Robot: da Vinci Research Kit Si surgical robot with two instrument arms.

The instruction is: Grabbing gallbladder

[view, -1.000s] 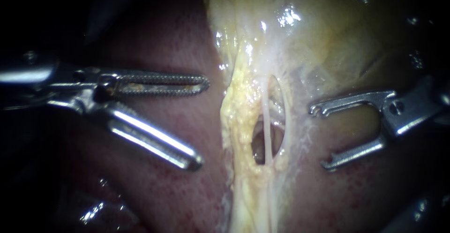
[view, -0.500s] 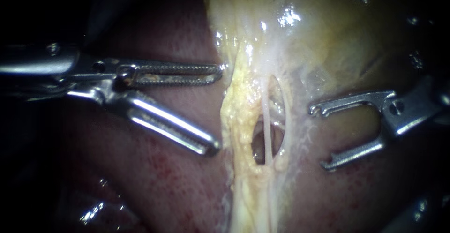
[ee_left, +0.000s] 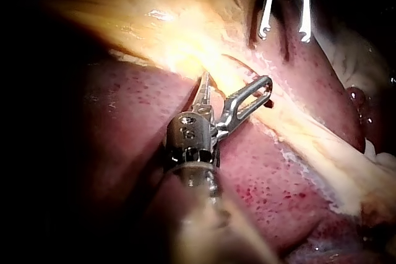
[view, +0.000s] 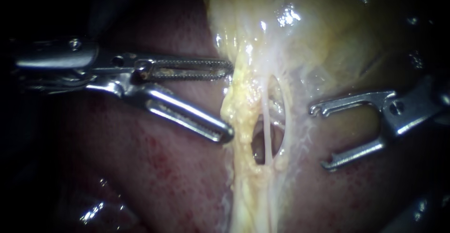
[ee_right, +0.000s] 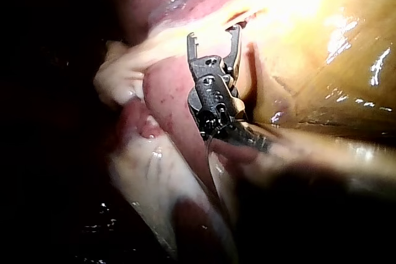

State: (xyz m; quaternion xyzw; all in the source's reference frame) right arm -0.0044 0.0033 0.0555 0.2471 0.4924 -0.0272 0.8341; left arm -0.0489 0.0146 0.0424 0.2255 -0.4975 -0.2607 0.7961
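Note:
The gallbladder (view: 323,31) is a pale yellow sheet across the upper middle and right, narrowing into a fatty yellow strand (view: 241,106) that runs downward. A thin pale tube (view: 266,130) crosses a small window in that strand. My left instrument (view: 228,101) comes in from the left with its jaws open; both tips reach the strand's left edge, one above and one below a yellow bulge. In the left wrist view its open jaws (ee_left: 236,81) straddle the same pale edge. My right instrument (view: 320,138) is open, apart from the strand, over the tissue to its right.
Dark red liver (view: 164,181) fills the lower left and lies under both instruments. In the right wrist view the right instrument (ee_right: 214,34) points at a pale fold over red liver (ee_right: 167,97). My right instrument (ee_left: 284,26) shows ahead in the left wrist view.
My left instrument has slid rightward across the liver, jaws still open, until its tips meet the yellow strand's edge. The right instrument has not moved.

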